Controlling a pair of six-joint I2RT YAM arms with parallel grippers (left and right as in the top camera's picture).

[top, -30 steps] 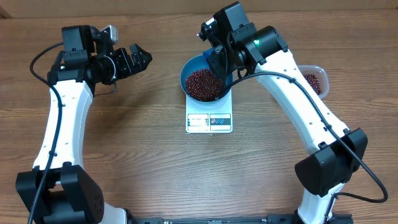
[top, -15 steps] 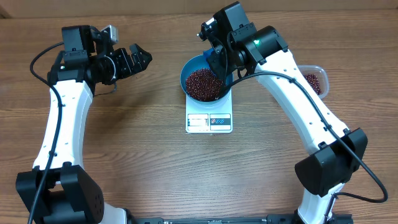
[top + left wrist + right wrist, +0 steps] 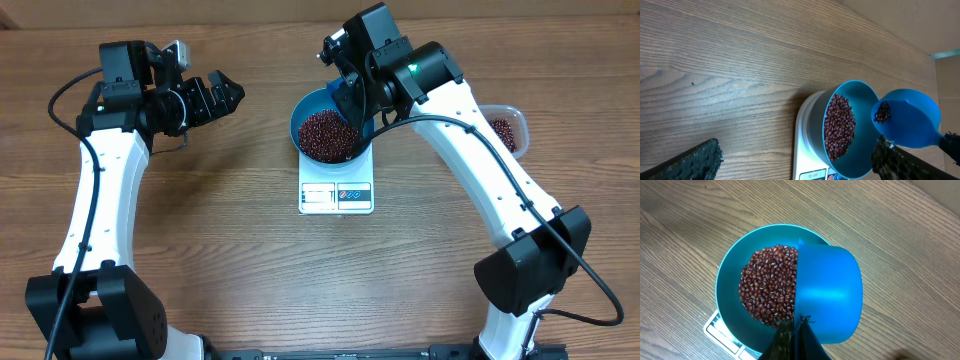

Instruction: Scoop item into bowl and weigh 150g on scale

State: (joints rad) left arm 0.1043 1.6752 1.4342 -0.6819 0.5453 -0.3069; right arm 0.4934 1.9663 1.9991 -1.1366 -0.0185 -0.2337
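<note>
The right gripper [image 3: 794, 330] is clamped shut on the handle of the small blue scoop [image 3: 827, 292]. It holds the scoop tipped over the right rim of the bowl [image 3: 726, 287] so the load falls onto the beans [image 3: 767, 287] heaped inside. The left wrist view shows a few beans lying in the scoop. The bowl stands on the scale [image 3: 337, 195] so each pour registers, though the display is too small to read. The left gripper [image 3: 215, 97] hangs well apart to the left, jaws spread wide and empty. The clear tub [image 3: 507, 124] of spare beans lies beside the right arm, partly hidden by it; nothing blocks the pour
</note>
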